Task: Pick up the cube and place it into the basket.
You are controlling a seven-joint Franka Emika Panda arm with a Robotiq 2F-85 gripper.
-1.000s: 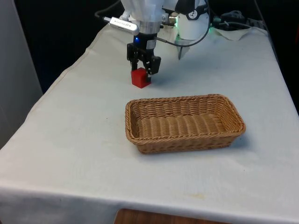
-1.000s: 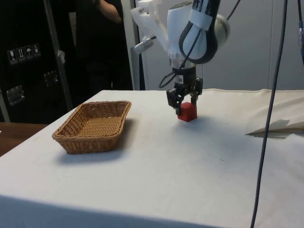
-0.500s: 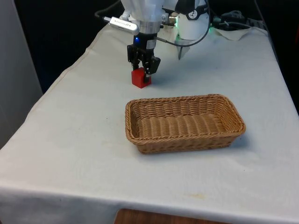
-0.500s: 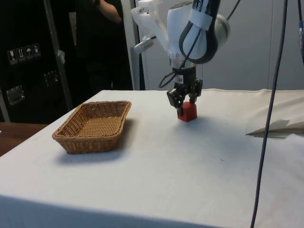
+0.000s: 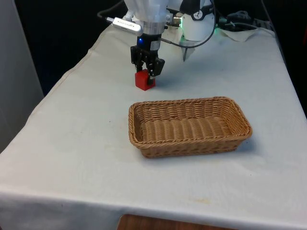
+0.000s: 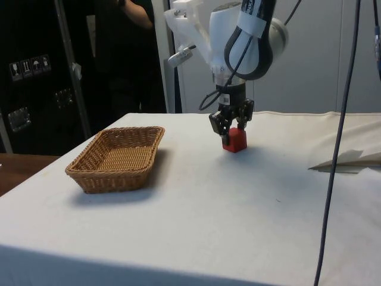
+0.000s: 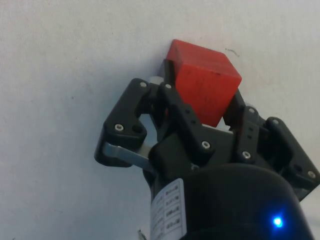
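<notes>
1. Here, on the front view's left, the small red cube (image 5: 143, 79) sits on the white cloth-covered table (image 5: 72, 143), near the table's far end.
2. The black two-finger gripper (image 5: 146, 72) stands directly over the cube, pointing down, with one finger on each side of its upper part.
3. In the wrist view, the gripper (image 7: 200, 100) is clenched on the red cube (image 7: 202, 87): both fingers (image 7: 177, 107) press against opposite faces of the block.
4. In the side view, the cube (image 6: 234, 140) appears at cloth level beneath the gripper (image 6: 231, 128); its base rests on the cloth.
5. Towards the front view's right and nearer the camera, the rectangular woven wicker basket (image 5: 189, 125) rests on the cloth, well apart from the cube.
6. In the side view, the basket (image 6: 116, 158) lies to the left of the gripper, long axis running away from the camera, interior holding nothing visible.
7. Behind the table in the side view, a person's arm in a dark sleeve (image 6: 134, 12) is seen against the dark cabinets (image 6: 36, 77).
</notes>
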